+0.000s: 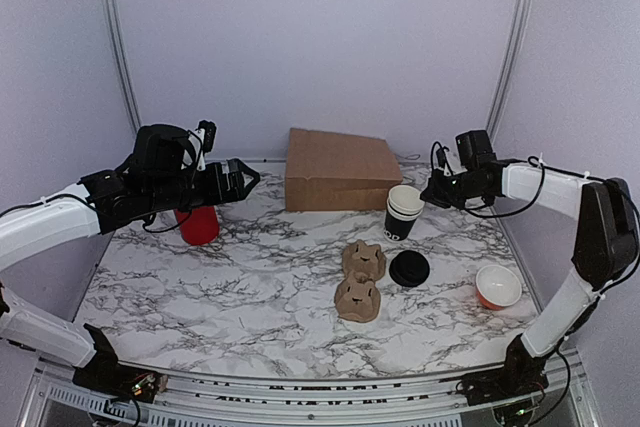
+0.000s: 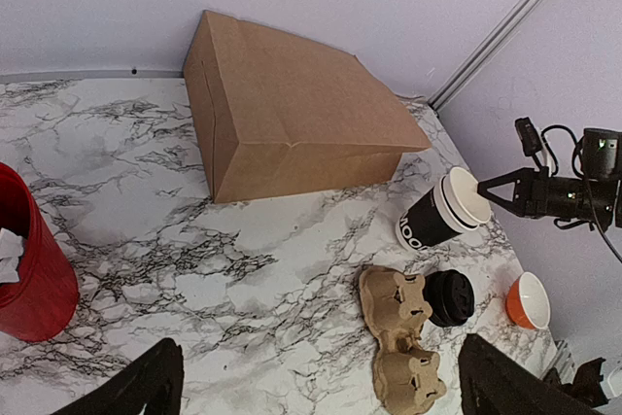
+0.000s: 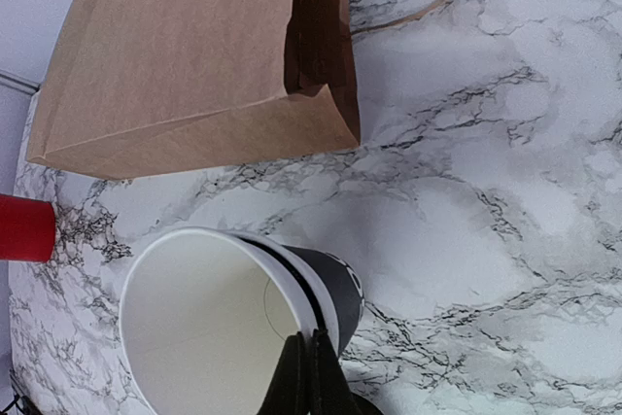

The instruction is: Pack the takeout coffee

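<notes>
I see my left jaws spread near one red cup. On the worktop: one paper bag, one two-pocket carrier, two nested unlidded coffee cups beside the bag, rim pinched by my right jaws, one loose lid, one orange bowl.

Brown paper bag is laid flat on marble table. Red cup is seen left of the bag. Cardboard cup carrier and orange bowl are set in front of it.
</notes>
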Controlling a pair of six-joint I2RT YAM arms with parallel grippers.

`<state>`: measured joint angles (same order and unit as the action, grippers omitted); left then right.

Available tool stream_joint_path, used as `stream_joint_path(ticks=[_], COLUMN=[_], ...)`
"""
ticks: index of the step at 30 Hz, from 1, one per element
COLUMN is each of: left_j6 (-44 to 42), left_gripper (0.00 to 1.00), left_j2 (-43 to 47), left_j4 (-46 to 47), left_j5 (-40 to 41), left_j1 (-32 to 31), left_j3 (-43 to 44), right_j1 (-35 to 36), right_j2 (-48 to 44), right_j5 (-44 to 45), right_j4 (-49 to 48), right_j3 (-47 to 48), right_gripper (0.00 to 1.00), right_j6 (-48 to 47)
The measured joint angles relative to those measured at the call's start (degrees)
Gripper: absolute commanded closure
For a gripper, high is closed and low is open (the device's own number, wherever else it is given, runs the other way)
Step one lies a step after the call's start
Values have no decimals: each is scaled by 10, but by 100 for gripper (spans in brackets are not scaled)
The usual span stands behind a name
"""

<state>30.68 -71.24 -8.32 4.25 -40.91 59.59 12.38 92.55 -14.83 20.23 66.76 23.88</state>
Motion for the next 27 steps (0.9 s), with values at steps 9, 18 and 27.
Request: stream_joint_path(ticks=[9,18,27], left_j6=[0,1,1], left_gripper=[1,1,1], left_j2=[-3,-8,-8], left_j4=[3,3,3], left_j5=[-7,-8,-8], left_j1=[0,0,0], left_j3=[0,0,0], right_j1=[5,15,79], right_j2=[5,-2,-32], right_j5=[15,36,138], right_j4=[4,14,54], right_j3=[-5,3,38], right_gripper=[95,59,59], right_j6=[-5,-16,-67])
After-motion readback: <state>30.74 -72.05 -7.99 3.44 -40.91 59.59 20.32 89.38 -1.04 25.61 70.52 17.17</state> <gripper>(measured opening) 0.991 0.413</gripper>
